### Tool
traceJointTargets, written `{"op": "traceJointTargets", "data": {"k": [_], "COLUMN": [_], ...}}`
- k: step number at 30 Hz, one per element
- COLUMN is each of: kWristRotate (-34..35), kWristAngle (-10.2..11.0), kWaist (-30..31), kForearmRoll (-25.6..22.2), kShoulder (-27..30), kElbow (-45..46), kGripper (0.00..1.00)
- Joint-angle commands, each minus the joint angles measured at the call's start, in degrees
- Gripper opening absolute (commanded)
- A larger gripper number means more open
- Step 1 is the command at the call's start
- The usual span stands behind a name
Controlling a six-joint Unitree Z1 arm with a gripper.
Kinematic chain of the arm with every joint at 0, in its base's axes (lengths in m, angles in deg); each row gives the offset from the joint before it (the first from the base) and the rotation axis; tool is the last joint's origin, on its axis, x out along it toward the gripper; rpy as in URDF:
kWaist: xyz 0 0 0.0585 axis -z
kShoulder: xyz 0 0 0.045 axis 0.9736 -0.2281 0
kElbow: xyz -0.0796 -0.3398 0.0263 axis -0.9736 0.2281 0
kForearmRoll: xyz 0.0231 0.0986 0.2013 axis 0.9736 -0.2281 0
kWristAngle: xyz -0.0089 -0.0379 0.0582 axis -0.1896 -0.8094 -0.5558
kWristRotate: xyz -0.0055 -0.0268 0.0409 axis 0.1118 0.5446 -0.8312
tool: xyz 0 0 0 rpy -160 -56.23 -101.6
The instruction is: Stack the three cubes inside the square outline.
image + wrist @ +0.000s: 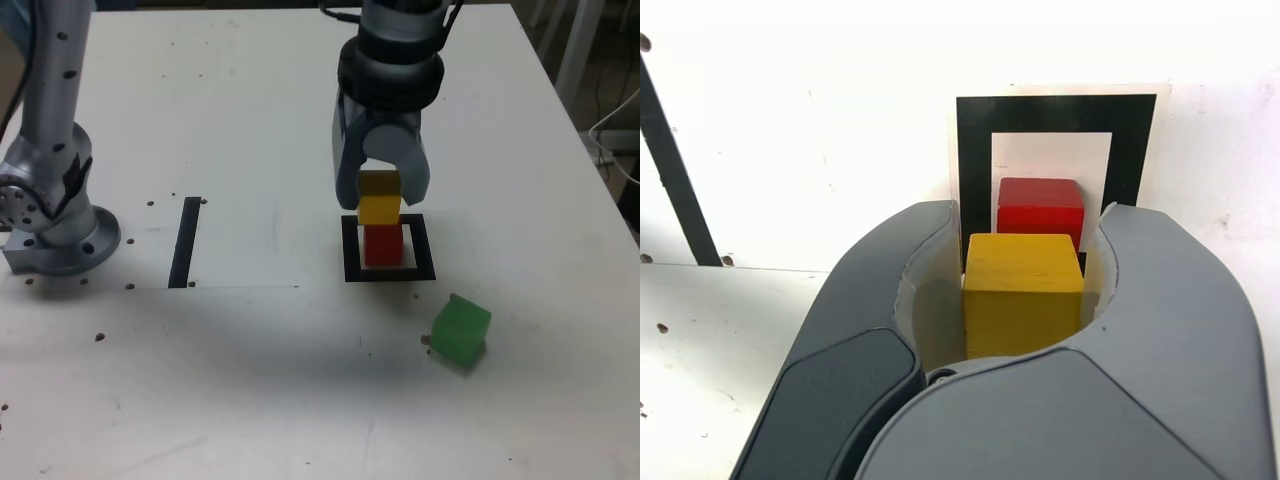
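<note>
Claw (381,188) clamped snug on the yellow block (379,208), jaws pressed to its two sides, holding it right above the red block (382,244). Red sits inside the black square frame (389,273) on the table (250,120); the exterior view makes yellow look nearly down on it, though whether they touch, I can't tell.

Risk now, I'd say: from the wrist view yellow (1023,290) doesn't line up squarely with red (1040,208), so letting go off-centre could leave it overhanging or tip it off. A jaw dragging on release might also nudge red out of the frame (975,150).

Count: three blocks, one yellow, one red, one green. The green block (461,331) lies loose, well apart, toward the exterior view's lower right. One square frame, one separate black strip (186,241), one claw.
</note>
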Motion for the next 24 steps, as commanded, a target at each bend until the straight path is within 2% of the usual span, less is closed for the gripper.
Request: {"op": "traceJointTargets", "data": {"k": [1, 10, 24], "kWristRotate": [0.1, 0.1, 0.0], "kWristAngle": [-0.1, 0.8, 0.8], "kWaist": [0.1, 0.0, -0.4], "kForearmRoll": [1.2, 4.3, 4.4], "kShoulder": [0.1, -0.7, -0.7], "kElbow": [0.6, 2.3, 3.2], "kGripper": [0.17, 0.17, 0.19]}}
